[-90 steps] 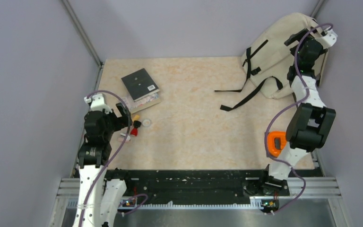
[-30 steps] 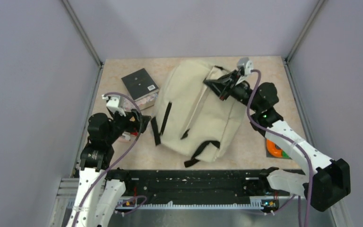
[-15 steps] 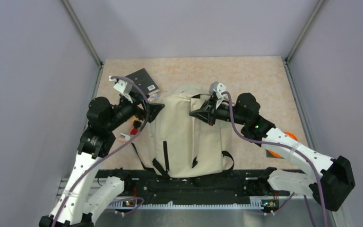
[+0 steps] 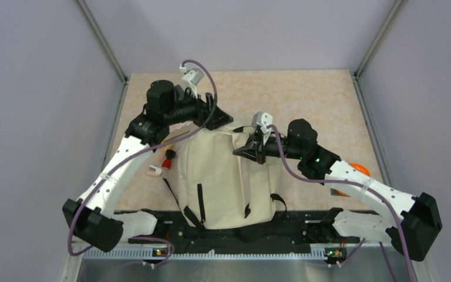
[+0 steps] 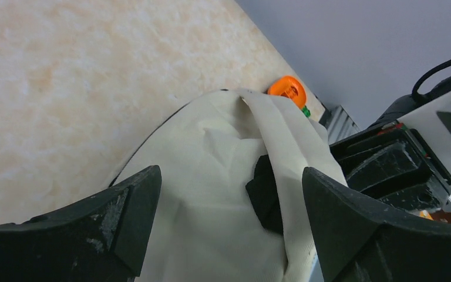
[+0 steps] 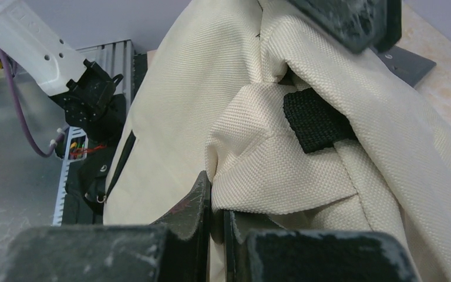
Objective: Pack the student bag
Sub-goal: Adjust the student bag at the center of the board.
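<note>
1. The student bag [image 4: 223, 176] is in the middle of the table [image 4: 317, 100] with its top end held up. Its top end points to the far wall and its bottom end hangs over the near edge, between the two arm bases. Black straps show on its upper face.
2. The right gripper [image 6: 217, 202] is nearly closed, pinching a fold of cream fabric at the bag's top, just beside a black webbing tab [image 6: 314, 120].
3. The left gripper [image 5: 229, 200] is at the same top end with its fingers [image 5: 135, 200] spread wide. It holds nothing, and I cannot tell whether it touches the cloth.
4. No opening into the bag shows in any view, and nothing can be seen inside it.
5. Small red-and-black pieces [image 4: 168, 157] and a pale one [image 4: 152, 171] lie on the table just left of the bag. An orange roll [image 4: 358, 170] sits to its right, near the right arm.
6. Judged from this, packing has barely begun: the bag is placed and gripped, while opening it and loading the loose items remain.
</note>
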### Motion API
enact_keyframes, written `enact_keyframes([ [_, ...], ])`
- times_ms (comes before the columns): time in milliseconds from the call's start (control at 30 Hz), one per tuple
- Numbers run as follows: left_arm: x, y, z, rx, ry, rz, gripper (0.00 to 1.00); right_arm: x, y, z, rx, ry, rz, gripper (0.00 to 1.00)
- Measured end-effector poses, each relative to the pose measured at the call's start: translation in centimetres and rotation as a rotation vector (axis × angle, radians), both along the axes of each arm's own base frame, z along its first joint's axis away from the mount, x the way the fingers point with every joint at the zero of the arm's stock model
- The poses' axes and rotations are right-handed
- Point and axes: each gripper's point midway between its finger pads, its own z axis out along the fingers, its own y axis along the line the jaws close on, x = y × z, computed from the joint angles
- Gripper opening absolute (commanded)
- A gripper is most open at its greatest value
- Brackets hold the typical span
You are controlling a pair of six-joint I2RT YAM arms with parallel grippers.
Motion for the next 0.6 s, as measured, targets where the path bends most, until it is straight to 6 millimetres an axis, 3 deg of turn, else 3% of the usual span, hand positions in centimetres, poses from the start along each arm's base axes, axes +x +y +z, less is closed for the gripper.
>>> enact_keyframes([
  [100, 0.2, -1.5, -1.8, 0.051, 0.092, -0.041, 0.94, -0.1, -0.1, -0.3, -0.011, 0.002, 0.002, 0.00],
  [367, -0.3, -5.4, -2.5, 0.087, 0.160, -0.185, 0.94, -0.4, -0.2, -1.1, -0.038, 0.017, 0.015, 0.00],
  [533, -1.4, -7.0, -2.8, 0.090, 0.189, -0.271, 0.83, -0.5, -0.3, -1.4, -0.049, 0.022, 0.019, 0.00],
  [600, -1.9, -7.3, -2.9, 0.087, 0.201, -0.301, 0.70, -0.6, -0.3, -1.5, -0.055, 0.027, 0.020, 0.00],
])
